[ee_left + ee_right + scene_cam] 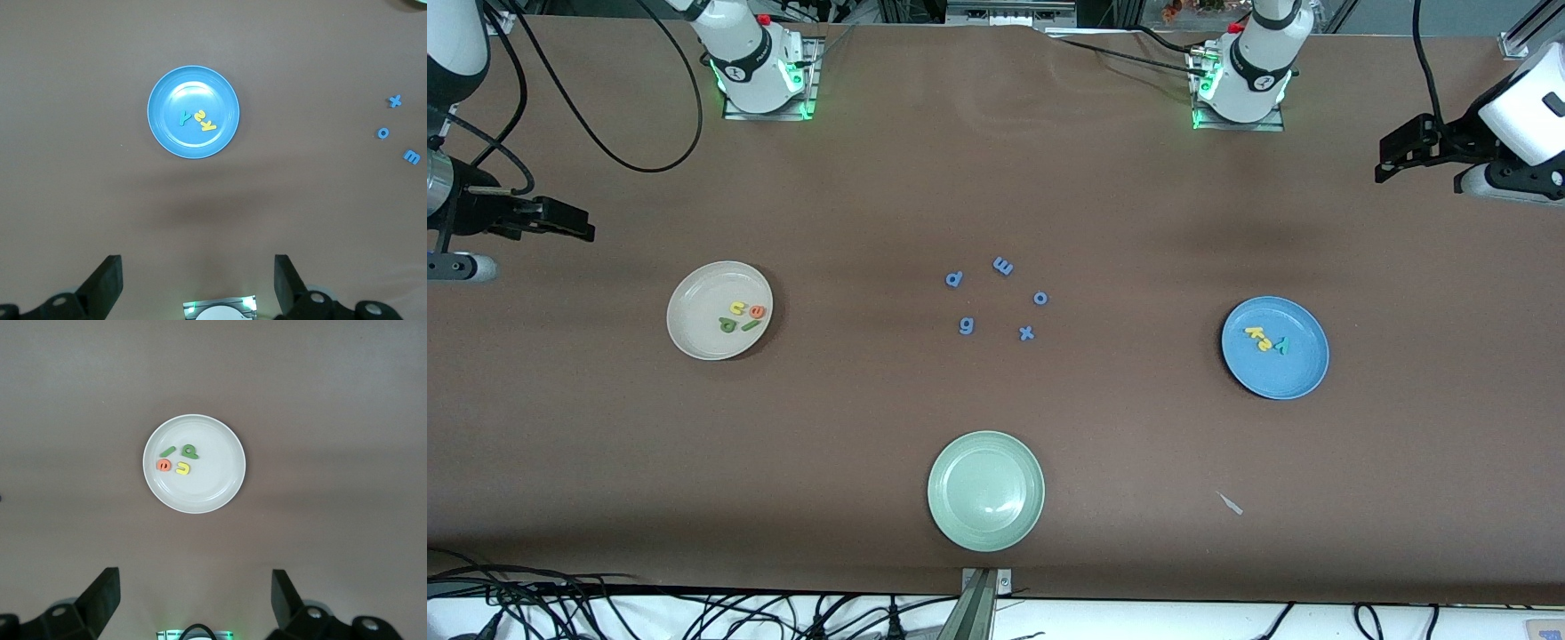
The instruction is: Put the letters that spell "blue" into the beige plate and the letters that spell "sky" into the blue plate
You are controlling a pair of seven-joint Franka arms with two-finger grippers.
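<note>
From the front view I see the right gripper raised at the right arm's end of the table, fingers spread and holding nothing. The beige plate sits on the table well apart from it, toward the middle, with the green b, green l, yellow u and orange e in it. The left gripper hangs at the left arm's end, also empty. The blue plate lies well apart from it, carrying the yellow k, yellow s and teal y. Five blue letters and a pale green plate lie between the two plates.

In the left wrist view, my left gripper's fingers stand wide, the blue plate ahead of them, well clear.

In the right wrist view, my right gripper's fingers are wide too, the beige plate centred ahead, untouched.
</note>
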